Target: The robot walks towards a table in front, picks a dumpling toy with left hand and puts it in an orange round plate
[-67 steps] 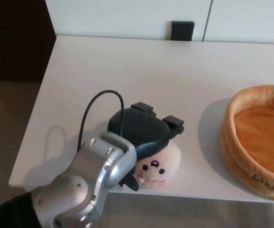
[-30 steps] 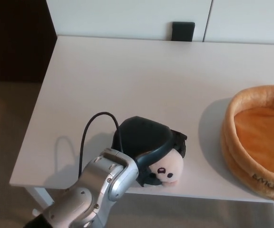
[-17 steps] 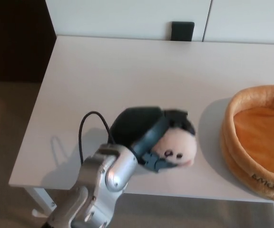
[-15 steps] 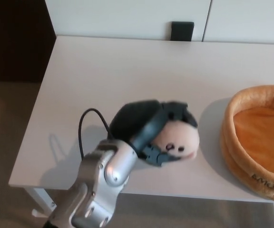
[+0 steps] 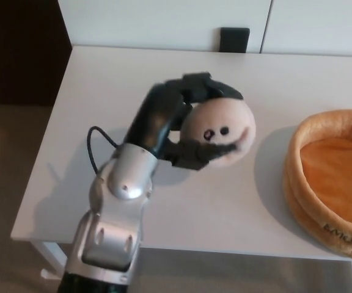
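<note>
Peach dumpling toy [image 5: 220, 131] gripped by left hand [image 5: 191, 125], lifted clear of table [image 5: 102, 91] for carry; orange plate [image 5: 335, 177] at 3 o'clock.

Pale peach dumpling toy [image 5: 222, 131] with black face marks, black left hand [image 5: 185, 119], orange plate [image 5: 332, 177], white table [image 5: 164, 73]

My robot hand [image 5: 185, 116] looks like dark, smooth plastic, and my arm [image 5: 118, 201] is shiny silver metal. The dumpling toy [image 5: 220, 133] is soft, fuzzy cloth. The orange plate [image 5: 332, 177] is plush cloth too, with a puffy rim. The white counter [image 5: 225, 207] is smooth and matt.
</note>
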You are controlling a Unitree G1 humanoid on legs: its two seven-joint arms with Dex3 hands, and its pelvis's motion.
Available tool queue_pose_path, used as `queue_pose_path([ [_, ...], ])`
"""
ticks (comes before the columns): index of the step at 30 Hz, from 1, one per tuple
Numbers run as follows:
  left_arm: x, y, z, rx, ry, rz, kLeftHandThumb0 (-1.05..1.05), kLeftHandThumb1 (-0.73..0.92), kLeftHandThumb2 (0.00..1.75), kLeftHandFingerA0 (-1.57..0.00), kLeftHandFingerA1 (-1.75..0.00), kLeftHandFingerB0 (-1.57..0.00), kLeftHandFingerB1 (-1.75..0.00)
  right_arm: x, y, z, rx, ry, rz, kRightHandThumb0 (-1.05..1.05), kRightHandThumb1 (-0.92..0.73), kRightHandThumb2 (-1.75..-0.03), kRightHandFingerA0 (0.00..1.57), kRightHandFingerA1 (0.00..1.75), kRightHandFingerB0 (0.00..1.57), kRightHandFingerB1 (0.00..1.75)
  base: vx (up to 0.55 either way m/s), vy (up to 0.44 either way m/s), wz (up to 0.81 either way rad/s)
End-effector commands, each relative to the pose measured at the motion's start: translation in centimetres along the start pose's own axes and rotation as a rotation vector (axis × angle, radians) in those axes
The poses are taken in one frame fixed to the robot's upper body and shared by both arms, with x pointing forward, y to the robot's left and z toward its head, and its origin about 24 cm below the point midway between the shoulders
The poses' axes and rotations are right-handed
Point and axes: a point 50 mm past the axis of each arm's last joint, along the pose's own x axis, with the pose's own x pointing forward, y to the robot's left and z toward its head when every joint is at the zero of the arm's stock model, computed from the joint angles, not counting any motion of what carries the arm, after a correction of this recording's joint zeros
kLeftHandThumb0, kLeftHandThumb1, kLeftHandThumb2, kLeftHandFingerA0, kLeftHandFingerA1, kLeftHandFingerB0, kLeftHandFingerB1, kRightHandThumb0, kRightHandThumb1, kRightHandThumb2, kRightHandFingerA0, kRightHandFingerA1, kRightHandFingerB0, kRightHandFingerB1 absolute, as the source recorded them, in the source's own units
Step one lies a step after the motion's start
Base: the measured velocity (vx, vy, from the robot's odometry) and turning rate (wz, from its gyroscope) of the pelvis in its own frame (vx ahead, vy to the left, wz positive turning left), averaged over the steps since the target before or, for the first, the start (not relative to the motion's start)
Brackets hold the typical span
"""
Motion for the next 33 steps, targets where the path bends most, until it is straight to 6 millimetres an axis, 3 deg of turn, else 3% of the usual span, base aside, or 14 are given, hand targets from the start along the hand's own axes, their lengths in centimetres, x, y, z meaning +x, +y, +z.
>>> queue_pose_path([
  [1, 3.4, -2.3, 7.9, -0.426, -0.099, -0.226, -0.07, 0.69, 0.7, -1.19, -0.7, -0.96, -0.68, -0.1, -0.1, -0.4, 0.034, 0.012, 0.003, -0.41, -0.74, -0.62, 0.66, 0.54, 0.25, 0.29, 0.0, 0.0, 0.0],
  [4, 3.8, -3.4, 9.0, -0.396, -0.115, -0.262, -0.06, 0.7, 0.7, -1.15, -0.69, -0.94, -0.65, -0.1, -0.1, -0.3, 0.045, 0.005, 0.006, -0.41, -0.75, -0.63, 0.61, 0.48, 0.24, 0.29, 0.0, 0.0, 0.03],
  [6, 4.2, -4.9, 9.8, -0.37, -0.123, -0.304, -0.06, 0.7, 0.7, -1.16, -0.7, -0.94, -0.66, -0.1, -0.1, -0.1, 0.049, -0.007, 0.012, -0.31, -0.54, -1.01, 0.52, 0.67, 0.1, 0.48, 0.0, 0.0, -0.05],
  [7, 4.4, -5.5, 10.0, -0.376, -0.113, -0.32, -0.06, 0.7, 0.69, -1.17, -0.71, -0.97, -0.68, 0.0, 0.0, -0.1, 0.055, -0.006, 0.013, -0.4, -0.75, -0.63, 0.66, 0.55, 0.24, 0.29, 0.0, 0.0, -0.07],
  [14, 5.3, -7.9, 10.6, -0.362, -0.1, -0.376, -0.02, 0.72, 0.69, -1.18, -0.73, -0.95, -0.68, 0.1, -0.1, 0.7, 0.053, -0.022, 0.005, -0.41, -0.74, -0.62, 0.67, 0.54, 0.25, 0.29, 0.0, 0.0, 0.0],
  [15, 5.4, -8.4, 10.5, -0.354, -0.091, -0.382, -0.06, 0.73, 0.68, -1.19, -0.7, -0.96, -0.65, 0.2, 0.0, 0.8, 0.05, -0.023, 0.007, -0.31, -0.54, -1.0, 0.55, 0.68, 0.09, 0.47, 0.0, 0.0, 0.0],
  [16, 5.4, -8.8, 10.4, -0.346, -0.086, -0.385, -0.06, 0.73, 0.68, -1.19, -0.7, -0.96, -0.65, 0.2, 0.0, 0.9, 0.049, -0.024, 0.007, -0.31, -0.54, -1.0, 0.55, 0.68, 0.09, 0.47, 0.0, 0.0, 0.0],
  [17, 5.5, -9.2, 10.4, -0.332, -0.079, -0.389, -0.06, 0.74, 0.67, -1.22, -0.7, -0.98, -0.63, 0.2, 0.0, 1.0, 0.047, -0.027, 0.008, -0.41, -0.75, -0.62, 0.65, 0.55, 0.25, 0.29, 0.0, 0.0, 0.0],
  [22, 5.8, -10.7, 10.3, -0.296, -0.061, -0.411, -0.05, 0.73, 0.66, -1.24, -0.7, -0.99, -0.63, 0.3, 0.1, 1.3, 0.043, -0.03, 0.006, -0.41, -0.73, -0.61, 0.67, 0.61, 0.26, 0.29, 0.0, 0.0, 0.0],
  [23, 5.8, -10.8, 10.3, -0.287, -0.055, -0.414, -0.08, 0.71, 0.67, -1.24, -0.71, -1.0, -0.63, 0.3, 0.1, 1.4, 0.043, -0.032, 0.005, -0.3, -0.52, -0.99, 0.63, 0.74, 0.11, 0.47, 0.0, 0.0, 0.0],
  [24, 5.9, -10.9, 10.3, -0.281, -0.051, -0.416, -0.08, 0.71, 0.67, -1.24, -0.71, -1.0, -0.63, 0.3, 0.1, 1.5, 0.043, -0.032, 0.005, -0.3, -0.52, -0.99, 0.63, 0.74, 0.11, 0.47, 0.0, 0.0, 0.0],
  [25, 6.0, -11.1, 10.3, -0.253, -0.047, -0.415, -0.07, 0.72, 0.65, -1.23, -0.71, -1.0, -0.62, 0.4, 0.1, 1.6, 0.045, -0.031, 0.003, -0.41, -0.74, -0.64, 0.71, 0.72, 0.27, 0.3, 0.0, 0.0, 0.0],
  [28, 6.1, -11.6, 10.2, -0.218, -0.059, -0.421, -0.07, 0.7, 0.65, -1.22, -0.7, -1.0, -0.63, 0.4, 0.1, 1.9, 0.042, -0.04, 0.002, -0.31, -0.52, -0.99, 0.69, 0.77, 0.11, 0.47, 0.0, 0.0, 0.0],
  [33, 6.2, -11.7, 10.6, -0.19, -0.099, -0.43, -0.09, 0.69, 0.71, -1.22, -0.74, -1.01, -0.67, 0.4, 0.2, 2.1, 0.025, -0.053, 0.004, -0.4, -0.74, -0.62, 0.67, 0.57, 0.27, 0.29, 0.0, 0.0, 0.0],
])
